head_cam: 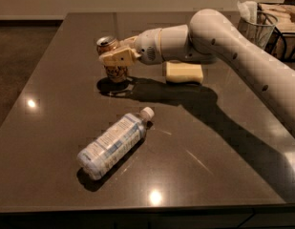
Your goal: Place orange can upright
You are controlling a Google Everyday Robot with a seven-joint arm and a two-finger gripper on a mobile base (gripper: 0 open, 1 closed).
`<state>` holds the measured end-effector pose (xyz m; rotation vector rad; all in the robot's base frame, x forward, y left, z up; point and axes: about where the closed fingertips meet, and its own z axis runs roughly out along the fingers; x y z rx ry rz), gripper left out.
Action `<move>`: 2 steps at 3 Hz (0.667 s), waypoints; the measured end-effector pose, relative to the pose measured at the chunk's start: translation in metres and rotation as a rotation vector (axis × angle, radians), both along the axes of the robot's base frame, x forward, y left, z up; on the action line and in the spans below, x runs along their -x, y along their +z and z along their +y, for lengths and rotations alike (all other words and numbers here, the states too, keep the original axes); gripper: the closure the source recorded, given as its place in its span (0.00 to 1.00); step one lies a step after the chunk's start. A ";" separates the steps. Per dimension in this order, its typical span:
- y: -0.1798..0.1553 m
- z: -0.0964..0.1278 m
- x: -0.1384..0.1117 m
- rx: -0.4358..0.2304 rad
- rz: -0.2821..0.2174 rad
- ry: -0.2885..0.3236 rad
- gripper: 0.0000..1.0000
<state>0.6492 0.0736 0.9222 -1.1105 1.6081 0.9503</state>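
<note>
The orange can stands upright, or nearly so, on the dark table at the back left. Its silver top faces up and its base seems to rest on the surface. My gripper reaches in from the right at the end of the white arm and is shut on the can's upper half. One cream finger crosses the can's front; the other is hidden behind it.
A clear plastic bottle with a white cap lies on its side in the middle front. A yellow sponge lies just right of the can, under the arm. A glass holder and a basket stand at the back right.
</note>
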 end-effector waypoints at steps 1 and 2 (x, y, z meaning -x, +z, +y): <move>-0.006 -0.003 0.001 -0.052 0.005 -0.025 0.90; -0.010 -0.006 0.003 -0.100 -0.005 -0.037 0.72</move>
